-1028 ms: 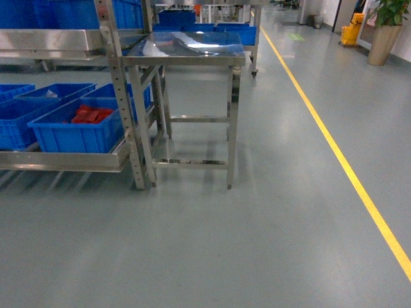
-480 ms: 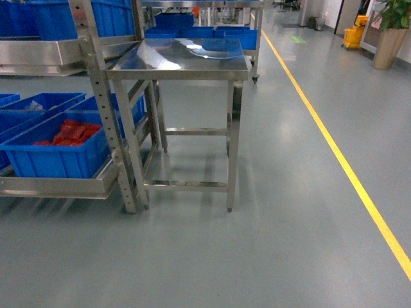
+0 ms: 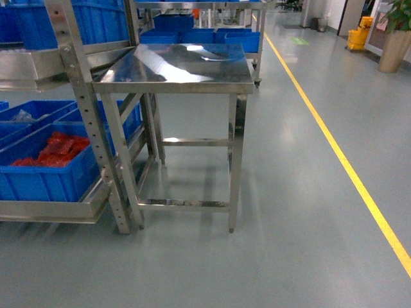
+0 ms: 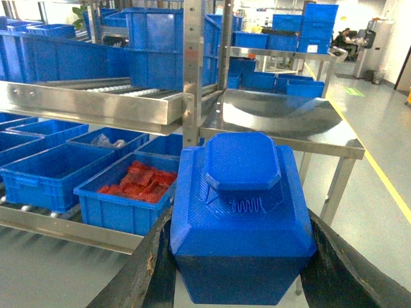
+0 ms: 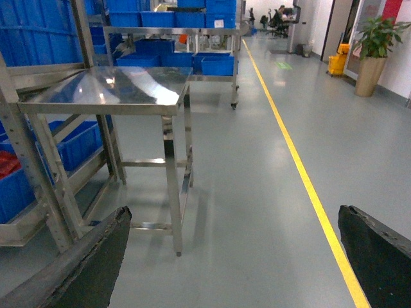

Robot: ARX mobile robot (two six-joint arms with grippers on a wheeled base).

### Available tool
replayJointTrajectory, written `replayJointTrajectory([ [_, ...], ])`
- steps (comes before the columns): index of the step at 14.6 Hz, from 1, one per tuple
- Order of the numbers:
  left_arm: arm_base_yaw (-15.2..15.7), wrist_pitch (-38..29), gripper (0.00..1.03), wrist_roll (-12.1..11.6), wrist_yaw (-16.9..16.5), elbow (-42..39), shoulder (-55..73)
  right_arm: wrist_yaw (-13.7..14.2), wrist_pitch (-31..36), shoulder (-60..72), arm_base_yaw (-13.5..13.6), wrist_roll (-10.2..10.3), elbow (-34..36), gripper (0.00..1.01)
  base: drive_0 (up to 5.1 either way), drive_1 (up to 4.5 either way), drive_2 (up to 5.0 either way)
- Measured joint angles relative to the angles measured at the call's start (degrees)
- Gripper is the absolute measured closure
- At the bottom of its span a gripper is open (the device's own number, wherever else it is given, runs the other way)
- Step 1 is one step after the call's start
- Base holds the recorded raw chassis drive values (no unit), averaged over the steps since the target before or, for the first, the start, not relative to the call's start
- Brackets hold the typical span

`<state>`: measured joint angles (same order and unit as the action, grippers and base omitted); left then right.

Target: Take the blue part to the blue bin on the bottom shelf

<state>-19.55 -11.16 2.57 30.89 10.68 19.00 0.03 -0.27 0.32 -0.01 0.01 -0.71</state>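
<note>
Grey floor, steel table [image 3: 183, 67] in head view, no arms visible. Left gripper [image 4: 239, 269] clamps blue part [image 4: 239, 218]; right gripper [image 5: 234, 256] spread, empty.

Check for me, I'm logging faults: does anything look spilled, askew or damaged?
Nothing stands out. The blue part sits upright in the left gripper; red parts stay inside their blue bin on the bottom shelf.
</note>
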Motion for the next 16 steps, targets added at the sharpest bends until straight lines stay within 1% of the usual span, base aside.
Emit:
replayJointTrajectory([
  [16, 0.0, 0.2, 0.59, 0.0, 0.0, 0.0, 0.1, 0.0, -0.2, 0.0, 0.0, 0.0, 0.0, 0.03, 0.0, 4.34, -4.3],
])
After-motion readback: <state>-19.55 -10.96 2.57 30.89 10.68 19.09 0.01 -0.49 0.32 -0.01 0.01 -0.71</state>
